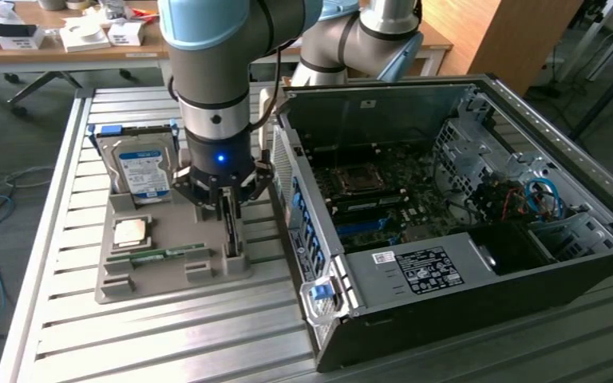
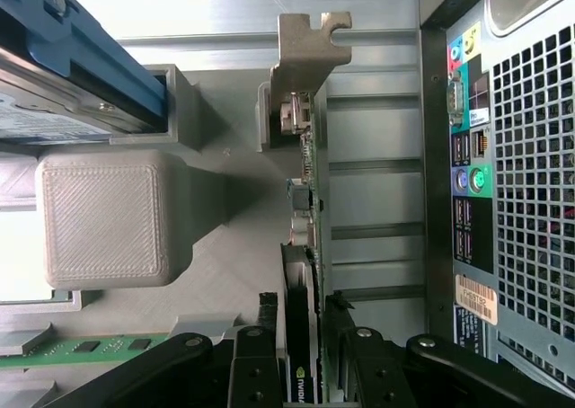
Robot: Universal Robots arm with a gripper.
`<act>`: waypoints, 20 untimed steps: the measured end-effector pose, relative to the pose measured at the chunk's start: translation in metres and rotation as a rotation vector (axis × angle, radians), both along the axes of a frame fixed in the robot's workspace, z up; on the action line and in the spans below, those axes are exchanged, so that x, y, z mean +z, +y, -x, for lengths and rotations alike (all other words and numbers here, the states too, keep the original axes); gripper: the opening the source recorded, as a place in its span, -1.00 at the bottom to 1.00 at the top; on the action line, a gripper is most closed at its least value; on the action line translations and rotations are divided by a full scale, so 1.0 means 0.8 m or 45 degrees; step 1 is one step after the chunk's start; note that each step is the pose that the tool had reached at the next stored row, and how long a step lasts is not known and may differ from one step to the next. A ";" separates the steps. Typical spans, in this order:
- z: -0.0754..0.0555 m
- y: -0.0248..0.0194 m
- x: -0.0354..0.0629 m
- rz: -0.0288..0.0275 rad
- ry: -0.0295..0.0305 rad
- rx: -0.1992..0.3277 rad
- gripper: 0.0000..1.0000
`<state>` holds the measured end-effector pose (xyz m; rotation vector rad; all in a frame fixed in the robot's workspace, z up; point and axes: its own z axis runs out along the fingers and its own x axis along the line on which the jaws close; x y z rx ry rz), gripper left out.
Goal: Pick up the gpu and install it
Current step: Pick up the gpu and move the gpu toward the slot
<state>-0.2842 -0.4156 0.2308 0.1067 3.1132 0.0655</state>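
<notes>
The gpu [image 1: 230, 230] stands on edge in a slot of the grey holder [image 1: 147, 281], just beside the open computer case [image 1: 424, 271]. My gripper [image 1: 227, 206] comes straight down over the card. In the wrist view the gpu [image 2: 304, 201] is a thin dark board ending in a pale tan metal bracket [image 2: 307, 47]. My gripper [image 2: 302, 347] has one black finger [image 2: 256, 359] on each side of the card's near end. The card still sits in its slot.
The holder also carries a silver blue-labelled hard drive [image 1: 141, 171], a square processor chip [image 1: 131, 233] and a green memory stick [image 1: 157, 255]. The case lies open with its motherboard [image 1: 376, 199] exposed; its rear port panel [image 2: 467, 156] is close beside the card. A slatted metal table [image 1: 61, 335] lies under everything.
</notes>
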 end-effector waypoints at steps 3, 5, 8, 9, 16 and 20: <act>-0.001 -0.0004 0.000 0.0001 0.0001 -0.001 -0.30; -0.002 -0.0004 0.000 0.0002 0.0002 -0.002 -0.30; -0.001 -0.0003 0.000 0.0002 0.0001 -0.002 -0.30; -0.001 -0.0003 0.000 0.0001 0.0001 -0.002 -0.30; 0.000 -0.0003 0.000 0.0001 0.0001 -0.002 -0.30; 0.000 -0.0003 0.000 0.0001 0.0001 -0.002 -0.30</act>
